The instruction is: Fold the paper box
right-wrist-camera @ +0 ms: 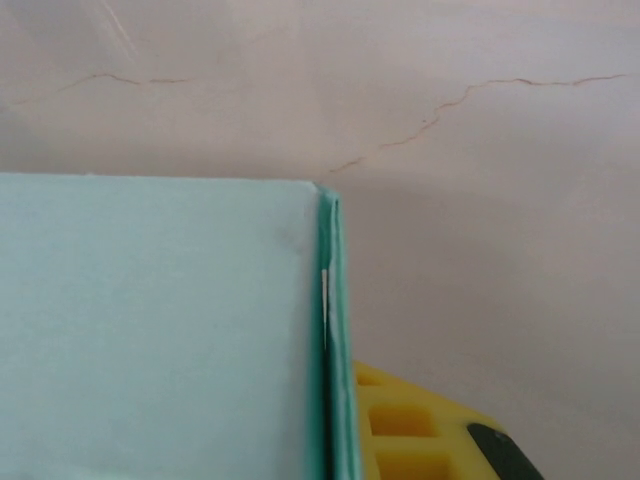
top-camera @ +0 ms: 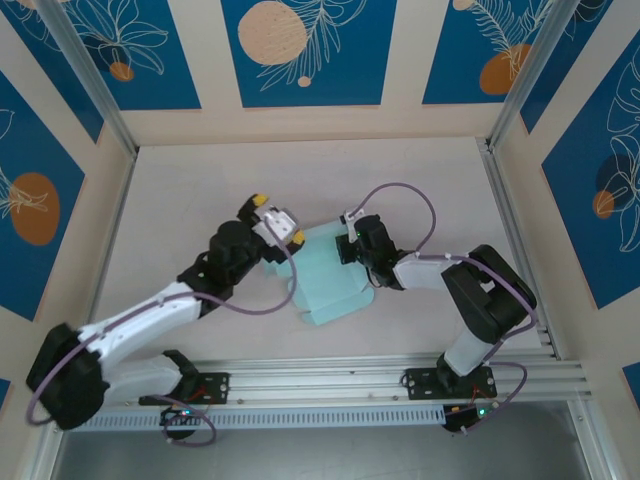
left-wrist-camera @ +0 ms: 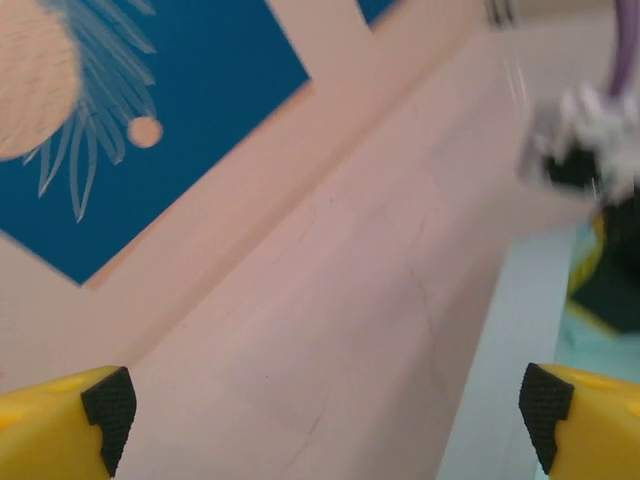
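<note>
The paper box (top-camera: 325, 275), partly folded, lies in the middle of the desk (top-camera: 200, 180) between the two arms. The left claw (top-camera: 277, 220) stands spread wide by the box's far left corner, gripping nothing. The right claw (top-camera: 347, 238) is pinched narrow on the box's upright folded edge, with its yellow finger (right-wrist-camera: 410, 430) against the card.

A robot laboratory cell: white-and-black left arm (top-camera: 140, 325) and right arm (top-camera: 485, 295) bolted to a slotted aluminium rail (top-camera: 330, 380), pale beige tabletop (top-camera: 300, 180), blue leaf-printed wall panels (top-camera: 300, 50).
</note>
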Available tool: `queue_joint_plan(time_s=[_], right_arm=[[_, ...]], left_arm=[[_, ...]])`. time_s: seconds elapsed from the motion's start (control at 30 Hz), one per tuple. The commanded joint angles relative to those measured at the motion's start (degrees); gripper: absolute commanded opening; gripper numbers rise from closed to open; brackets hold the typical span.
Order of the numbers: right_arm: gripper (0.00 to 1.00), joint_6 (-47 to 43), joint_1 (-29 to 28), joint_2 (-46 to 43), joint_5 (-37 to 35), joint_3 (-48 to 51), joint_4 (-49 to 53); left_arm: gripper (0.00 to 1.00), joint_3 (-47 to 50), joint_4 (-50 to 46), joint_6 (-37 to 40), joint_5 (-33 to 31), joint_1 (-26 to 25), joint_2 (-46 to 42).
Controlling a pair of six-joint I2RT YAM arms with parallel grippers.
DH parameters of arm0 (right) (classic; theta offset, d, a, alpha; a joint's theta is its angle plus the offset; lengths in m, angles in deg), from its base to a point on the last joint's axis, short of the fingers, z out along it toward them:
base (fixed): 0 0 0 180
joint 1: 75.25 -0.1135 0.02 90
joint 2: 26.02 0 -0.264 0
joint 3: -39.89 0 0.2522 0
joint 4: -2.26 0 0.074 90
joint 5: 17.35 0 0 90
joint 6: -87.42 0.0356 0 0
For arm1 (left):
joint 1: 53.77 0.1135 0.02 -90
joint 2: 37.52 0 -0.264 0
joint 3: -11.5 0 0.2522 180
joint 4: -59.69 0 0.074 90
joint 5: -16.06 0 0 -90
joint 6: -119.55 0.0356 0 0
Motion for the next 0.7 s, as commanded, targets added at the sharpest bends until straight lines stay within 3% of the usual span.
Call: queue_joint_plan(time_s=[0.0,0.1,0.17,0.3,0.4,0.53,0.67], right_arm=[[0.08,-0.44,-1.24,-1.87,-6.27,-1.23,3.37],[0.08,1.56,-1.60,-2.62,-6.84,-1.63,5.20],[0.08,2.32,-2.12,-3.15,-7.35,-1.74,6.00],[0.07,3.16,-2.89,-3.86,-9.33,-1.90,7.61],[0.07,3.94,-3.04,-4.25,-9.26,-1.81,7.79],[0.07,3.96,-3.40,-4.17,-9.41,-2.27,8.02],[0.07,4.04,-3.61,-3.69,-9.52,-2.70,8.50]], left_arm=[[1.00,-1.07,-10.72,-29.98,-4.17,0.28,-6.44],[0.96,-0.26,-20.97,-46.06,-3.79,0.37,-9.53],[0.93,1.43,-24.00,-53.35,0.68,0.32,-10.01],[0.89,7.32,-19.20,-63.02,6.73,0.27,-10.21],[0.75,8.43,-15.17,-64.12,6.36,0.28,-8.79],[0.64,5.99,-12.66,-60.66,5.92,0.27,-4.99],[0.59,2.07,-14.59,-57.71,5.59,0.24,-1.24]])
